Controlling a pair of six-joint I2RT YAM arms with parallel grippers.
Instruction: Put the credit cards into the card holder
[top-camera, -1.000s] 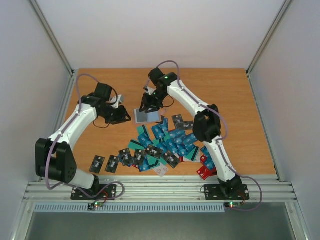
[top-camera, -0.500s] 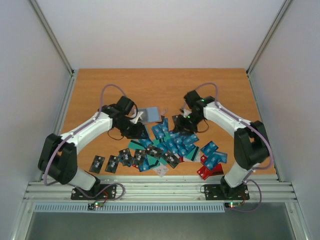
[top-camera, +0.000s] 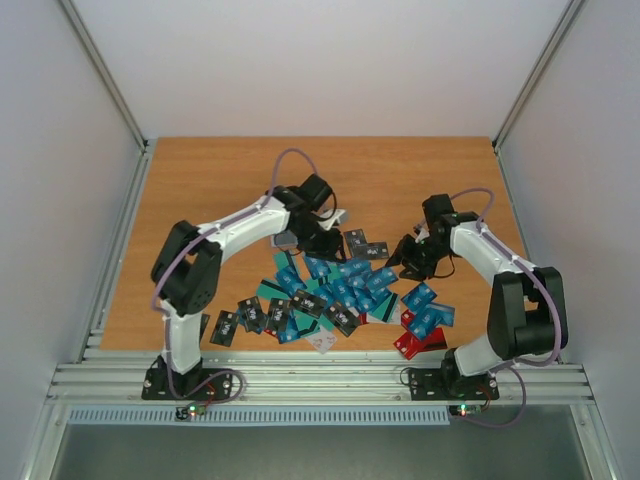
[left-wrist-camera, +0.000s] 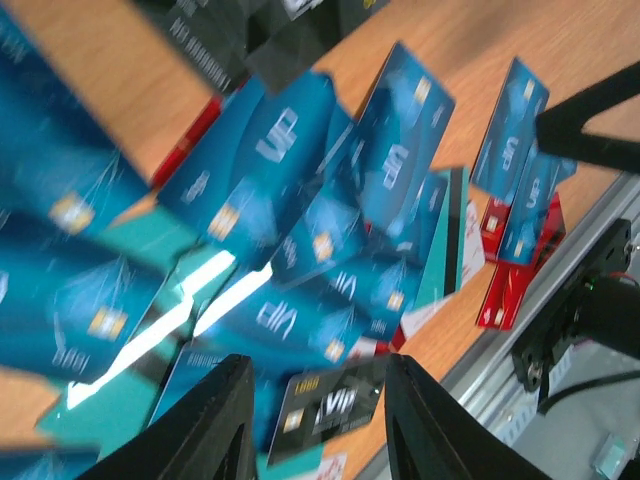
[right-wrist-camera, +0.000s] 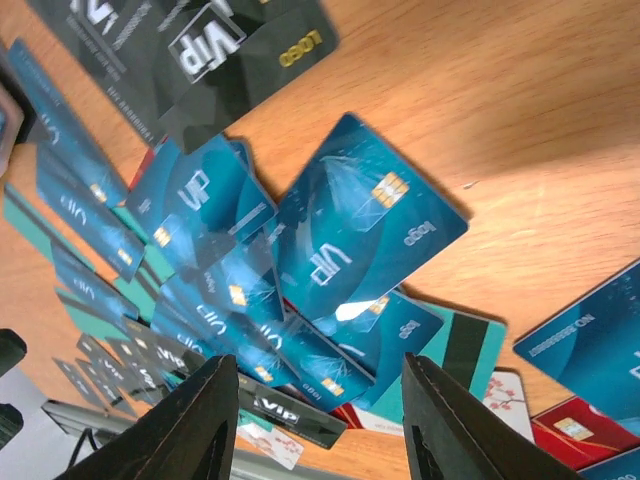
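Many credit cards (top-camera: 340, 285) lie in a heap at the middle of the table, mostly blue, some teal, black and red. My left gripper (top-camera: 327, 247) is open and empty above the middle of the heap's far edge. In the left wrist view blue cards (left-wrist-camera: 290, 150) and a black card (left-wrist-camera: 330, 410) lie below its open gripper (left-wrist-camera: 315, 425). My right gripper (top-camera: 404, 262) is open and empty at the heap's right side; its wrist view shows blue cards (right-wrist-camera: 360, 230) below the gripper (right-wrist-camera: 322, 430). The card holder (top-camera: 284, 240) lies mostly hidden under the left arm.
Black cards (top-camera: 225, 325) lie apart at the front left. Red cards (top-camera: 412, 340) and blue cards (top-camera: 427, 305) lie at the front right near the table edge. Black cards (right-wrist-camera: 200, 60) lie beyond the heap. A metal rail (top-camera: 320, 378) runs along the near edge.
The left arm has swung right from the table's left side to the heap. The right arm has drawn back from the card holder to the heap's right side. Both stay open.
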